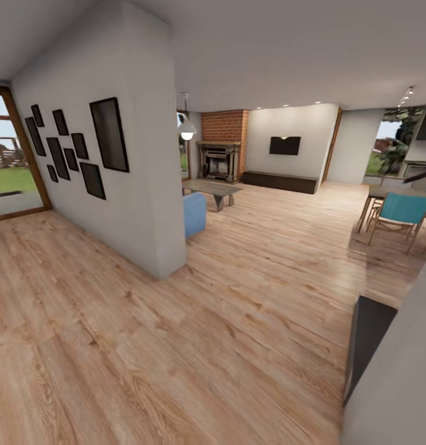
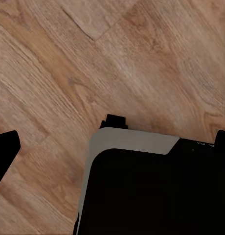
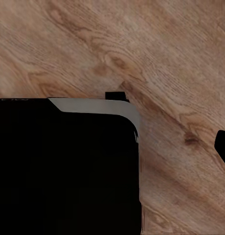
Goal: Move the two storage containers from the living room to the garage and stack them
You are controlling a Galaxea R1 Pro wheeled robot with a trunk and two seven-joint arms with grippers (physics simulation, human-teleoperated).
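Head view has you rolling on the light wood planks toward the living room, with the brick fireplace as your landmark: wall TV just right of it, coffee table in front, a bit of blue sofa poking out nearer you. Biggest risk, I'd say, is clipping the white partition wall left of the fireplace, or the dark panel close on your right, if you cut the turn tight. No storage containers visible yet; probably behind that wall. Wrist views give floor and the dark robot base, so can't tell if either gripper is open or closed.
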